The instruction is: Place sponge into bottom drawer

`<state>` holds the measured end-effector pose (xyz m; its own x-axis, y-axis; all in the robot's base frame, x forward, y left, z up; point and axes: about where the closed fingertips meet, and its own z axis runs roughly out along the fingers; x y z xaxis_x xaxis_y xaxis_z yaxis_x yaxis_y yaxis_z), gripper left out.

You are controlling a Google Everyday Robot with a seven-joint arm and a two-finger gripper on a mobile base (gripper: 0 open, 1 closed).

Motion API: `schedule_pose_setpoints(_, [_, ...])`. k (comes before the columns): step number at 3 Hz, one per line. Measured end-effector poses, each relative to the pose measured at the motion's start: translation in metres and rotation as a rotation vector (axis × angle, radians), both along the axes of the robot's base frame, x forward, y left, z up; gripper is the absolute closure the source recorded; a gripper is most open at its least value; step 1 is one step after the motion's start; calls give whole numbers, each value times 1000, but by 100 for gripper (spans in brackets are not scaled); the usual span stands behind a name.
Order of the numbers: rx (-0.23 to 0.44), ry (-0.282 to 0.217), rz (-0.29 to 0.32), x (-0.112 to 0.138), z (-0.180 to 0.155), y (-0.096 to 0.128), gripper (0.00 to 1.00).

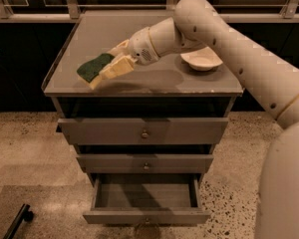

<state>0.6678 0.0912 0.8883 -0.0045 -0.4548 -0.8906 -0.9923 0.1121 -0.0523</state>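
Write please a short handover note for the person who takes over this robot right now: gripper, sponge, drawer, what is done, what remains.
Gripper: shut on the sponge, over the left part of the cabinet top. The shadow beneath suggests the sponge is lifted just clear of the surface.
Bottom drawer: pulled open, nothing visible inside.
White bowl: on the cabinet top, at its right side, beside the arm.
Done: sponge grasped, drawer open.
Left: carry the sponge forward past the front edge, lower it to the bottom drawer, and release it inside.
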Motion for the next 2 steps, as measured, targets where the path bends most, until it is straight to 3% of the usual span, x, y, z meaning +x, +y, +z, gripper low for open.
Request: schedule_pose_setpoints(2, [89, -72, -110, -65, 14, -57, 100])
